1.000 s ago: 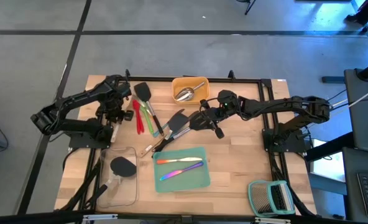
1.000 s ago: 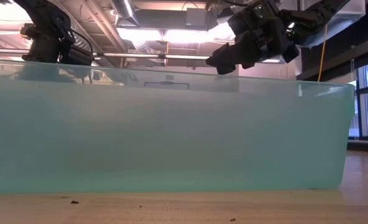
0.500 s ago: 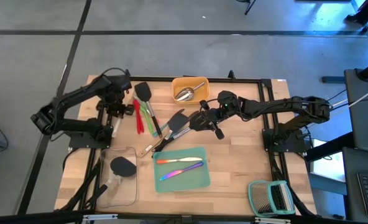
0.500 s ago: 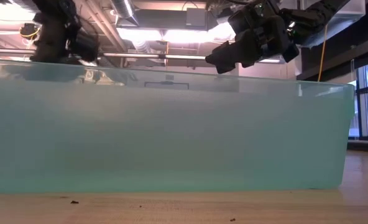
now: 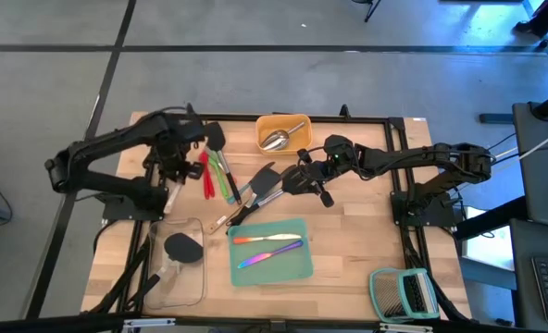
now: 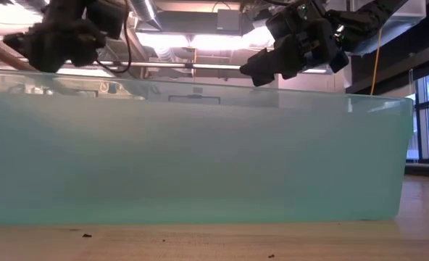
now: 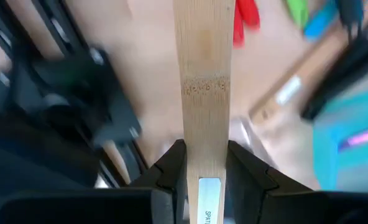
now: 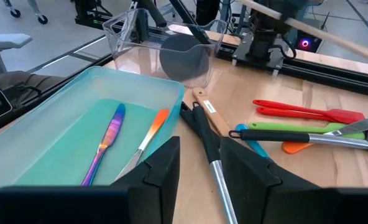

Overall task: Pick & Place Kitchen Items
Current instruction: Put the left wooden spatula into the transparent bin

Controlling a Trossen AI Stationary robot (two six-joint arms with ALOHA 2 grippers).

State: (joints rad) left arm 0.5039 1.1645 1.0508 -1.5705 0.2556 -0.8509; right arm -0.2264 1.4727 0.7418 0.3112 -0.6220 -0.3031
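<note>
My left gripper [image 5: 179,154] is at the table's left, shut on a flat bamboo utensil [image 7: 204,74] held up off the table; the utensil also shows in the right wrist view [image 8: 333,28]. My right gripper [image 5: 298,181] is open over the middle of the table, its fingers on either side of a black utensil with a steel shaft [image 8: 210,154] and not touching it. Red [image 5: 204,172], green [image 5: 220,176] and black [image 5: 213,137] utensils lie flat on the table between the arms. Two cutlery pieces [image 5: 267,250], one of them iridescent, lie in the teal tray [image 5: 302,268]. My left gripper pinches the bamboo utensil's flat handle [image 7: 205,155] between its two fingers, one on each narrow edge. The handle runs crosswise to the fingers. The utensil is lifted clear of the table.
A yellow tray [image 5: 267,125] with a steel scoop [image 5: 276,140] stands at the far middle. A clear tray [image 5: 195,287] with a black spatula [image 5: 182,247] is at the near left. A green-framed rack [image 5: 404,294] is at the near right.
My left gripper has risen, lifting the bamboo utensil with it, still shut on it.
</note>
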